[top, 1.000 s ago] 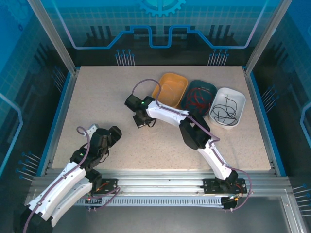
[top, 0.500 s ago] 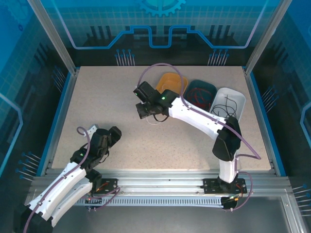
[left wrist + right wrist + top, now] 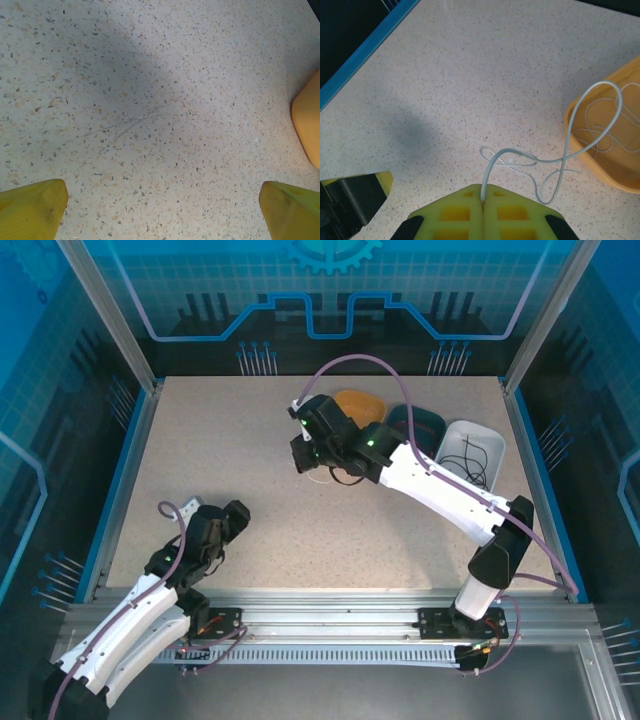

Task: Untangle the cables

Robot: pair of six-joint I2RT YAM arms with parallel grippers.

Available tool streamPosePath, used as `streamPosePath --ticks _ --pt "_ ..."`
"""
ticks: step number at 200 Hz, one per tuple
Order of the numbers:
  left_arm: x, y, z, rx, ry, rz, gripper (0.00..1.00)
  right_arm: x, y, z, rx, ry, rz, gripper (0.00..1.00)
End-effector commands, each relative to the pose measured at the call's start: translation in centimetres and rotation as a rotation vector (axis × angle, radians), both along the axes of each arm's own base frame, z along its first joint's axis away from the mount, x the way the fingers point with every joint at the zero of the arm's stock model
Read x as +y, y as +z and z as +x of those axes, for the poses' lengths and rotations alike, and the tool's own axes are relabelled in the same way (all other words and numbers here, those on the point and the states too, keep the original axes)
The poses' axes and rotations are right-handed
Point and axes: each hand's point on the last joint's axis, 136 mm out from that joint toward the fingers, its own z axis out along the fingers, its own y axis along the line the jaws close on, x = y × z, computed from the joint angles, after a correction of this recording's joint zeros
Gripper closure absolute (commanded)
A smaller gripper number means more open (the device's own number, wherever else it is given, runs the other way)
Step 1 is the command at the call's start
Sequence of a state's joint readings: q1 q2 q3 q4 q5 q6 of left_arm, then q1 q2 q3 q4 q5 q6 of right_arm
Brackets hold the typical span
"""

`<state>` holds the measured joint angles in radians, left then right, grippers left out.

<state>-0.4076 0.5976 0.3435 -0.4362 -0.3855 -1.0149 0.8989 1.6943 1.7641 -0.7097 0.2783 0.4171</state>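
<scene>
Right gripper (image 3: 483, 200): shut tight on a white cable (image 3: 486, 177), low in the wrist view.
Change: within the last second it has swung from mid-frame to upper centre of the top view, beside the orange bin (image 3: 600, 170).
Cable: it loops right, its far end still outside that bin.
Other cables: black ones (image 3: 470, 455) lie in the white bin (image 3: 478, 425).
Left gripper (image 3: 162, 205): wide open, empty, over bare desk (image 3: 150, 100).
Meaning: likely the sorting's last strand, ready to drop.
</scene>
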Motion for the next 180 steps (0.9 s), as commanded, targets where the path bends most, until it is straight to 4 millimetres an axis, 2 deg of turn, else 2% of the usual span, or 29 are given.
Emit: streamPosePath --ticks 1,80,180 --pt "0.0 -0.3 0.1 0.002 -0.009 0.001 0.01 -1.2 1.2 1.3 -0.059 -0.034 0.001 1.0" --pt "-0.3 -0.3 0.2 0.011 -0.019 -0.001 0.01 -3.8 0.8 6.3 -0.108 -0.158 -0.007 1.0" --pt "-0.3 -0.6 0.1 0.019 -0.022 -0.004 0.01 -7.3 -0.2 10.9 -0.129 -0.297 0.006 1.0"
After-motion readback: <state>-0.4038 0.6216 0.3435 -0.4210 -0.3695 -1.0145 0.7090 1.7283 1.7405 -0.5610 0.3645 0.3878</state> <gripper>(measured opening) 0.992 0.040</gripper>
